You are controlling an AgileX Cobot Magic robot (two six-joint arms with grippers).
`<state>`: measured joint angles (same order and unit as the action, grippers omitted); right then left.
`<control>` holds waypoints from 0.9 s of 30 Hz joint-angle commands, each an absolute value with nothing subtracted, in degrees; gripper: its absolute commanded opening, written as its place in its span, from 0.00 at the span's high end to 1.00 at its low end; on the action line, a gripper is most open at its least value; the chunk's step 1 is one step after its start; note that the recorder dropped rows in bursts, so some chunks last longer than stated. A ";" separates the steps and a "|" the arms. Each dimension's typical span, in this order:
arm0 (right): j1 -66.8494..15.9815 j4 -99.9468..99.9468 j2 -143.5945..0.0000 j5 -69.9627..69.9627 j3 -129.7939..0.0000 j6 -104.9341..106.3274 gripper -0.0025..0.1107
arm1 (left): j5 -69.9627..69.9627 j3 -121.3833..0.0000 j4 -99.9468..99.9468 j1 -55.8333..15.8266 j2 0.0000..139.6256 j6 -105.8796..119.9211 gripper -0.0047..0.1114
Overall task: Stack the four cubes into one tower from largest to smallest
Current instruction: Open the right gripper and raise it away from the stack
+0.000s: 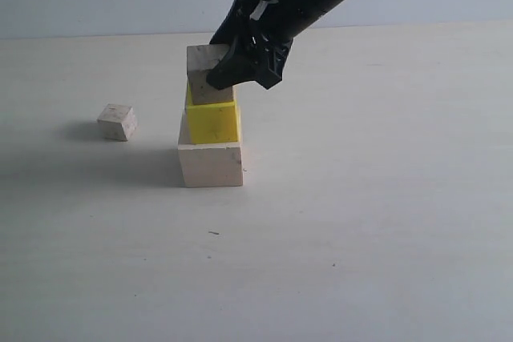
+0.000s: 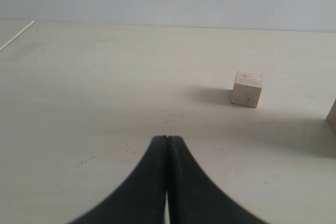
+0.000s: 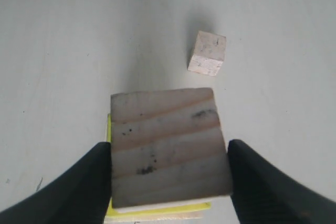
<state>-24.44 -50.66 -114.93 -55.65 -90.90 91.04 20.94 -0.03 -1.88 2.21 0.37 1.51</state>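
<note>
Exterior view: a large pale beige wooden cube (image 1: 211, 164) stands on the pale table (image 1: 361, 238). A medium bright yellow cube (image 1: 213, 123) sits on it. On the yellow one is a small speckled beige-grey wooden cube, here the upper small cube (image 1: 204, 66), with the right gripper (image 1: 227, 78) reaching down around it from the upper right. A second cube of the same kind, the loose small cube (image 1: 117, 122), lies on the table well to the left of the stack.

Left wrist view: this alone shows the left gripper (image 2: 167, 148). Its fingers are pressed together with nothing between them. The loose small cube (image 2: 247, 89) lies ahead, apart from it.

Right wrist view: this shows the grip that the exterior view hides. One dark finger (image 3: 89, 182) lies against each opposite side of the upper small cube (image 3: 168, 145), the jaws only as wide as the cube. A yellow edge (image 3: 157, 211) shows beneath.
</note>
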 commanded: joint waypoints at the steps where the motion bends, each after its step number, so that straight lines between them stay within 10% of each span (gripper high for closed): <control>1: -24.27 -52.11 -114.80 -55.43 -91.25 89.74 0.45 | 20.27 0.00 -2.22 2.17 0.00 1.27 0.96; 27: -24.27 -54.20 -109.98 -56.02 -91.25 85.78 0.45 | 20.27 0.00 -2.22 2.17 0.00 1.27 0.96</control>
<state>-24.44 -53.36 -112.16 -55.65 -90.90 87.17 20.94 -0.03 -1.88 2.21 0.37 1.51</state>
